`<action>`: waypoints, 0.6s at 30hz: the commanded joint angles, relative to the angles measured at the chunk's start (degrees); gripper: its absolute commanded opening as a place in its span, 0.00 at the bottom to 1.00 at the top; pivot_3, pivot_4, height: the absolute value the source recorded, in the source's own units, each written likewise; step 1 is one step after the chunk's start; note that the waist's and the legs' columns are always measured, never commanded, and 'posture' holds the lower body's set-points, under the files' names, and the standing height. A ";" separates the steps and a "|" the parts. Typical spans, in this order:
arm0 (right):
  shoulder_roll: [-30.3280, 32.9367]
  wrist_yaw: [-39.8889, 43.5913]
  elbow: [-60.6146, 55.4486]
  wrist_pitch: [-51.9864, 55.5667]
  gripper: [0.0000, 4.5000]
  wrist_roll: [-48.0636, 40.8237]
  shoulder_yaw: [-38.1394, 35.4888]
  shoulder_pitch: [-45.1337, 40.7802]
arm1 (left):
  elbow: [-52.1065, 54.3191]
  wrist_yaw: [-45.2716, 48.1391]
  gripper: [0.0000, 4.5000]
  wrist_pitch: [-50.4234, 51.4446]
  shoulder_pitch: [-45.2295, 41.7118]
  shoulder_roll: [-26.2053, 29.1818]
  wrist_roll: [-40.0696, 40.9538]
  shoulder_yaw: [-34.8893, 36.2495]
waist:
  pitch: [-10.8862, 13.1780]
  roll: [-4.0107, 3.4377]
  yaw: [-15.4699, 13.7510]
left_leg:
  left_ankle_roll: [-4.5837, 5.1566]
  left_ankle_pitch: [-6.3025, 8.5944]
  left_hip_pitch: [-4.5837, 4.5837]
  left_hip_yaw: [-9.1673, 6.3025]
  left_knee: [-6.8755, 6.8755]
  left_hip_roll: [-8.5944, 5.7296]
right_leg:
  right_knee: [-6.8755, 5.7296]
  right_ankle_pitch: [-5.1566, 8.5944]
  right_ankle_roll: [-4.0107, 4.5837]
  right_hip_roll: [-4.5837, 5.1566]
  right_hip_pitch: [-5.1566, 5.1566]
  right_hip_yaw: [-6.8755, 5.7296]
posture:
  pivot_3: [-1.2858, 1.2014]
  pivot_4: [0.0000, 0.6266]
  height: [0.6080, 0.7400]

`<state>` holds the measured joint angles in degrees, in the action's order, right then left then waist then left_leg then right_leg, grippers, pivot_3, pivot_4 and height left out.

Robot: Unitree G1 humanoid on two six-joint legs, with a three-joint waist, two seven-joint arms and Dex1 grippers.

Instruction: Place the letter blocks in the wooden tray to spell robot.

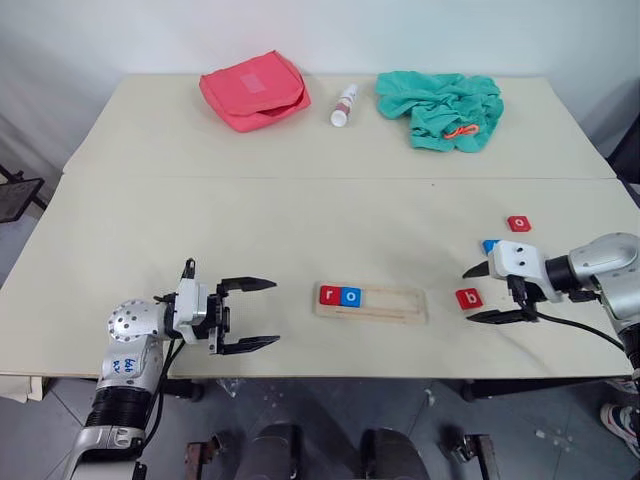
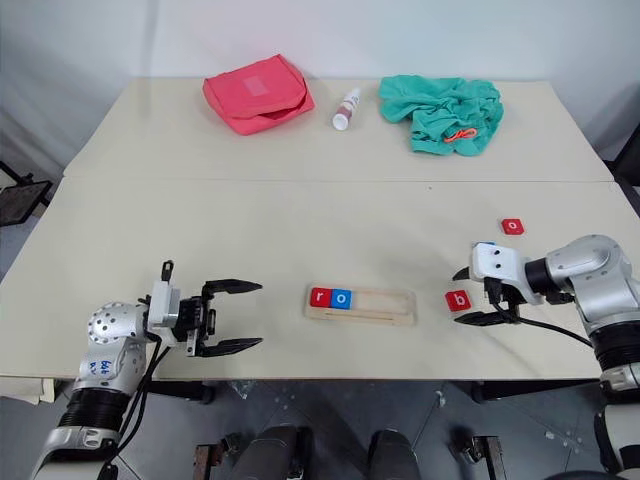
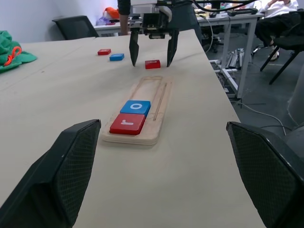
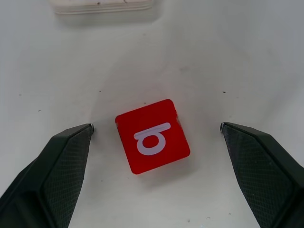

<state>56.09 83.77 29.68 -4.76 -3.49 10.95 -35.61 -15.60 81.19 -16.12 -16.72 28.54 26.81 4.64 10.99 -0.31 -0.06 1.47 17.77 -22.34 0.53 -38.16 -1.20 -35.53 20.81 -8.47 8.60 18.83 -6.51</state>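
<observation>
- Two tiles, a red r [image 1: 329,294] and a blue o [image 1: 351,296], already sit at the left end of the wooden tray [image 1: 400,310] on the worktop [image 1: 300,220].
- Light, stiff and flat, the red b block [image 4: 152,136] looks easiest pinched across two opposite edges.
- It lies flat between the right gripper [image 1: 482,293] jaws, which are spread wide, touching nothing.
- Another red o [image 1: 518,223] and a blue tile [image 3: 117,57] wait nearby.
- Left gripper [image 1: 249,314]: jaws wide apart, empty, just left of the tray.

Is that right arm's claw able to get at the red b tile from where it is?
Probably yes. The right claw is open and hangs just beside the red b tile, which lies flat on the table with nothing touching it and bare table around it.
</observation>
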 commanded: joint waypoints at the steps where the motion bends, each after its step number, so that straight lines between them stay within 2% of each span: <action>1: 0.31 0.93 0.10 -0.53 1.00 1.29 0.12 -0.13 | 2.64 -0.73 1.00 0.16 1.02 0.94 1.34 1.38 | 0.00 0.00 0.00 | 0.00 0.00 0.00 0.00 0.00 0.00 | 0.00 0.00 0.00 0.00 0.00 0.01 | 0.52 0.24 1.00; 4: 0.41 0.35 0.10 -0.51 1.00 1.97 0.00 0.07 | 2.56 -1.09 1.00 0.11 1.00 0.96 1.25 1.36 | 0.00 0.00 -0.02 | 0.00 0.00 0.01 -0.02 -0.01 0.00 | 0.00 0.00 0.00 0.00 -0.03 0.00 | 0.52 0.24 1.00; 13: -0.03 -2.67 0.25 -0.42 0.35 3.58 -0.70 -0.42 | 1.10 -1.42 1.00 -0.08 -0.76 0.45 0.79 0.55 | -0.01 0.03 0.03 | 0.00 0.00 0.11 -0.02 -0.11 0.00 | 0.04 0.00 0.00 0.00 -0.20 -0.01 | 0.52 0.24 1.00; 14: -0.08 -2.79 0.24 -0.19 0.33 3.57 -0.73 -0.52 | 0.99 -1.41 1.00 -0.11 -0.89 0.41 0.77 0.52 | -0.01 0.03 0.02 | 0.00 0.00 0.11 -0.02 -0.13 0.00 | 0.04 0.00 0.00 0.00 -0.21 0.00 | 0.52 0.24 1.00; 18: -0.52 -2.64 -2.69 3.10 0.33 1.06 -2.20 -1.12 | 0.46 -1.62 1.00 -0.21 -1.55 0.10 0.56 0.31 | -0.01 0.02 0.08 | 0.00 0.00 0.12 -0.01 -0.13 0.00 | 0.04 0.00 0.00 0.00 -0.21 0.00 | 0.52 0.24 1.00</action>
<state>55.80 82.30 28.96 -3.31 -1.67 10.66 -35.84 -14.99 79.74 -16.09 -17.60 28.76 26.77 4.58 10.98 -0.29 0.02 1.47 17.77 -22.23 0.53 -38.28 -1.20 -35.49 20.81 -8.47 8.60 18.62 -6.51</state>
